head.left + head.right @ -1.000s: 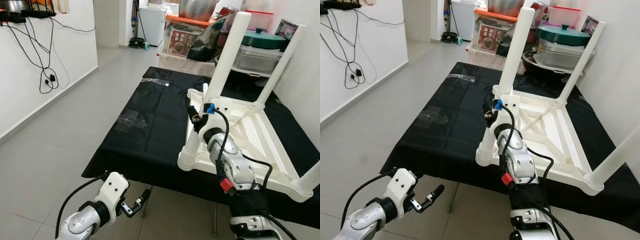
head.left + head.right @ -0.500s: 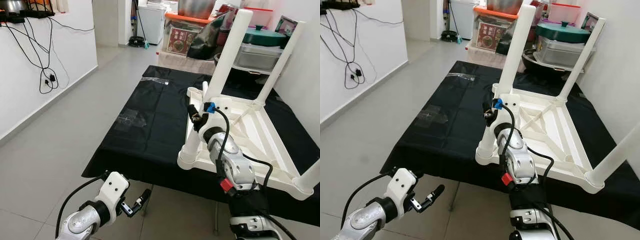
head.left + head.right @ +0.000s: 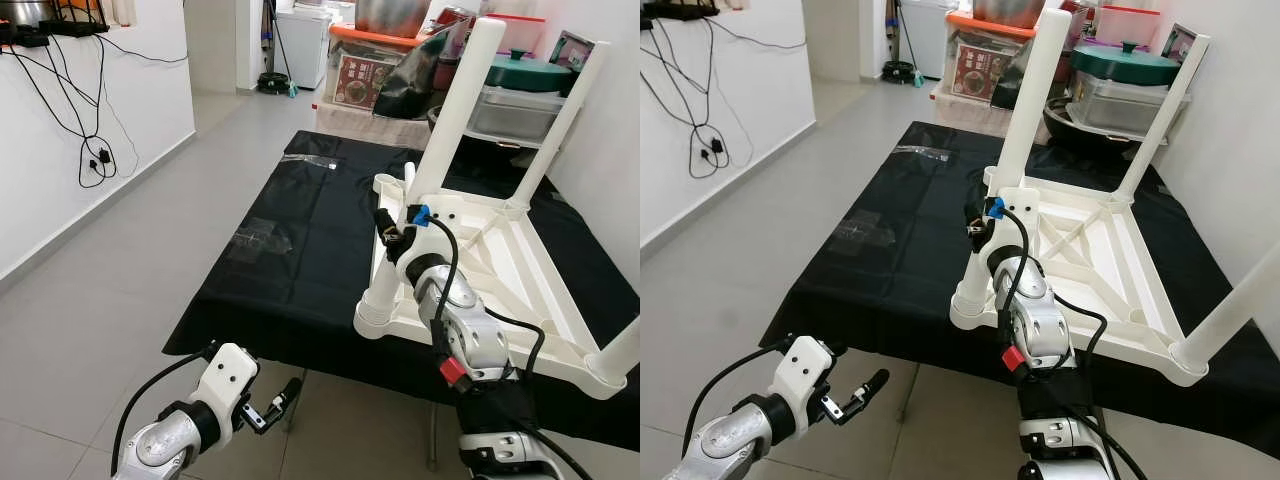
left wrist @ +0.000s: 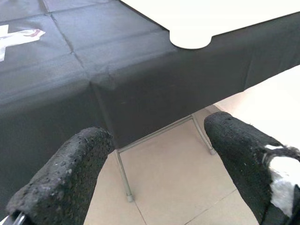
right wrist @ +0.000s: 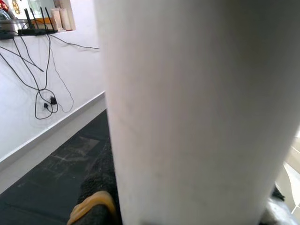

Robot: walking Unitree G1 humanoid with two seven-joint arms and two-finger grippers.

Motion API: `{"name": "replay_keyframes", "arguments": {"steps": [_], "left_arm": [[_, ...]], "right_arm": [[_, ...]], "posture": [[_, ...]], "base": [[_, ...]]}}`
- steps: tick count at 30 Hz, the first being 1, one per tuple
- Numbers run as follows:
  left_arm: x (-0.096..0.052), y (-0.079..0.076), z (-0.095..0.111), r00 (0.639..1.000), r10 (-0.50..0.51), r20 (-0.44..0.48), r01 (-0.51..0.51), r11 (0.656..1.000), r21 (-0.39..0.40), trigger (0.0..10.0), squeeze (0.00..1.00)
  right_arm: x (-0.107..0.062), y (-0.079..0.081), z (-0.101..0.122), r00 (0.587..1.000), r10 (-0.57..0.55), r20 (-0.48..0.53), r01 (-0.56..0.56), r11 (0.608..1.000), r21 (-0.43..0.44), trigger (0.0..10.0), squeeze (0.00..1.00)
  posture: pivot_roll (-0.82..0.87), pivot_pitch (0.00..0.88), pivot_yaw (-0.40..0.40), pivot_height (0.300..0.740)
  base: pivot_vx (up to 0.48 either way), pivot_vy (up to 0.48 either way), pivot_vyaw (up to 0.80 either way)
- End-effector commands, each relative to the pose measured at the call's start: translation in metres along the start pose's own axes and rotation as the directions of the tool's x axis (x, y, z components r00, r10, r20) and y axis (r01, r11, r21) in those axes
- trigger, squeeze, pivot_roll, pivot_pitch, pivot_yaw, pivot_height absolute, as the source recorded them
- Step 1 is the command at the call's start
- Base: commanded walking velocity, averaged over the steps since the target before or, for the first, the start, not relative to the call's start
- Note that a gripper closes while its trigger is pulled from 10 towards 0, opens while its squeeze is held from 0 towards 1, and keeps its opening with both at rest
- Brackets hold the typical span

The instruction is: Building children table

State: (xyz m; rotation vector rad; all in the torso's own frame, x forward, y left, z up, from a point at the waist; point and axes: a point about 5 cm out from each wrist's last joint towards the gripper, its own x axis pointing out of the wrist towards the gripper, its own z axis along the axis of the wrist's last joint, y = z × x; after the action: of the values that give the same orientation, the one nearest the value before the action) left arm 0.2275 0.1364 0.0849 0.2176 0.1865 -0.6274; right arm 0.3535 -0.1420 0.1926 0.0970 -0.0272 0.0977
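A white children's table (image 3: 515, 275) lies upside down on a black-clothed work table (image 3: 290, 250). Two white legs stand up from its corners: far right (image 3: 562, 120) and near right (image 3: 618, 358). At the near left corner a third white leg (image 3: 381, 292) stands in its round socket. My right gripper (image 3: 392, 238) is shut on this leg's lower part, and the leg (image 5: 197, 108) sits between the black pads in the right wrist view. My left gripper (image 3: 279, 402) hangs open below the work table's front edge, fingers (image 4: 61, 183) apart and holding nothing.
Clear tape patches (image 3: 262, 240) lie on the cloth. Boxes, a green-lidded pot (image 3: 528, 78) and a black bag are stacked behind the work table. A white wall with hanging cables (image 3: 95, 150) runs along the left, across open tiled floor. Another wall is close on the right.
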Motion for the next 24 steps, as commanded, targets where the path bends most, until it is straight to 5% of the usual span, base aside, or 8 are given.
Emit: {"name": "replay_keyframes", "arguments": {"steps": [1,24], "left_arm": [[0.0030,-0.0030,-0.0012,1.000,-0.014,0.000,0.014,1.000,0.004,10.0,0.00],[0.0042,-0.0028,-0.0019,1.000,-0.018,-0.001,0.018,1.000,0.007,10.0,0.00]], "right_arm": [[-0.0032,-0.0084,-0.0128,0.998,-0.034,-0.051,0.034,0.999,-0.012,10.0,0.00],[-0.0028,-0.0071,-0.0096,0.999,-0.026,-0.033,0.026,1.000,-0.015,10.0,0.00]], "posture": [[0.05,0.000,-0.117,0.740],[0.05,0.000,-0.117,0.740]], "base": [[0.000,0.000,0.00],[0.000,0.000,0.00]]}}
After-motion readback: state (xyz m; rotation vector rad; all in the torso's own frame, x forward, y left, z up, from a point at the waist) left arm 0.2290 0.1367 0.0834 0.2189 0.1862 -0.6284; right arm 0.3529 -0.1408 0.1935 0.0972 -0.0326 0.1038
